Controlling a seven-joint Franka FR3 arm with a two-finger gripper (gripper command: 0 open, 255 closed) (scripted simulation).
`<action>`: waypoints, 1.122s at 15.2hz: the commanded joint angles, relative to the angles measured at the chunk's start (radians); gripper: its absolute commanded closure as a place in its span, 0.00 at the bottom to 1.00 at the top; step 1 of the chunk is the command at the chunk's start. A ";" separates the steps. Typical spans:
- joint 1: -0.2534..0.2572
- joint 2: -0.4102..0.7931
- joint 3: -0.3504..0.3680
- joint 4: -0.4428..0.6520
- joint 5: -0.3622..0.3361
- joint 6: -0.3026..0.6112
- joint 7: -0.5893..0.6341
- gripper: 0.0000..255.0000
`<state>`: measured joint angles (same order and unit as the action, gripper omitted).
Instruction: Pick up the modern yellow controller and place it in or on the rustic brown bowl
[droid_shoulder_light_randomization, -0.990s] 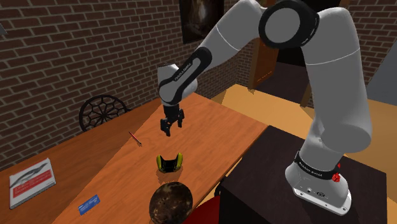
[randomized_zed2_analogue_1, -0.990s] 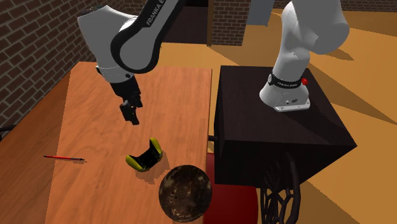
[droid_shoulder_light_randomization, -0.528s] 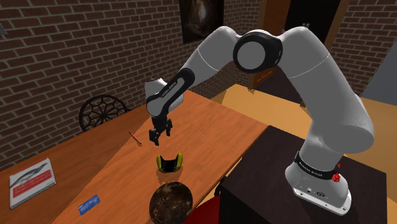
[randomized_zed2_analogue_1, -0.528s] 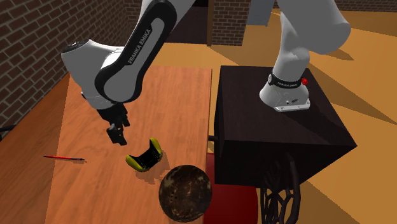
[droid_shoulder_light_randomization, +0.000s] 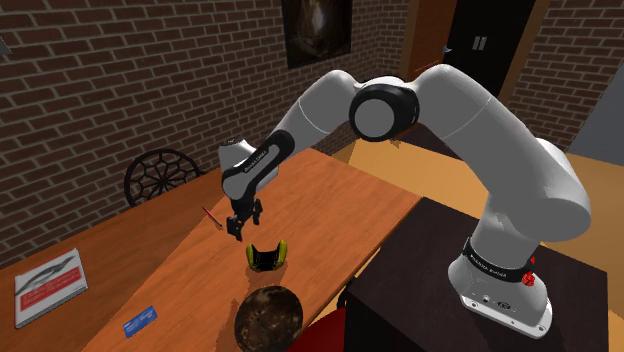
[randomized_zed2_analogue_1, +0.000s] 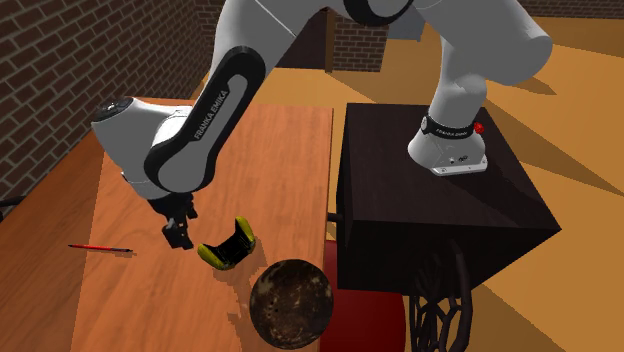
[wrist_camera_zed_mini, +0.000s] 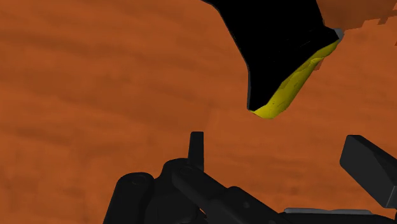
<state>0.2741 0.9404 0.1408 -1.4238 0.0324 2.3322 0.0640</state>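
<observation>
Wood table, second exterior view, left to right: red pencil, gripper, black-and-yellow controller, mottled dark brown bowl, black stand.

The controller is seen lying on the table between gripper and bowl, near both, and is not held. The gripper is hung low on the pencil side of the controller, not over it. The fingers are spread well apart, with bare wood between them and nothing gripped.

The step is judged to be the approach for the grasp. To do it well:
- The gripper should be shifted toward the controller until the black body is centred between the fingers.
- The jaws should be set across the narrow middle, not the yellow grips.
- Only then should it be lowered and closed.

Finger spread and the off-centre controller are given by the wrist view. From the exterior views the spread cannot be judged. The bowl's place just past the controller is given by the exterior views.
</observation>
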 joint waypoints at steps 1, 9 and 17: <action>0.003 0.024 -0.001 0.013 -0.001 0.012 -0.001 0.00; 0.005 0.041 -0.002 0.020 -0.002 0.022 0.000 0.00; 0.005 0.041 -0.002 0.020 -0.002 0.022 0.000 1.00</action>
<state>0.2792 0.9815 0.1388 -1.4037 0.0306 2.3537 0.0639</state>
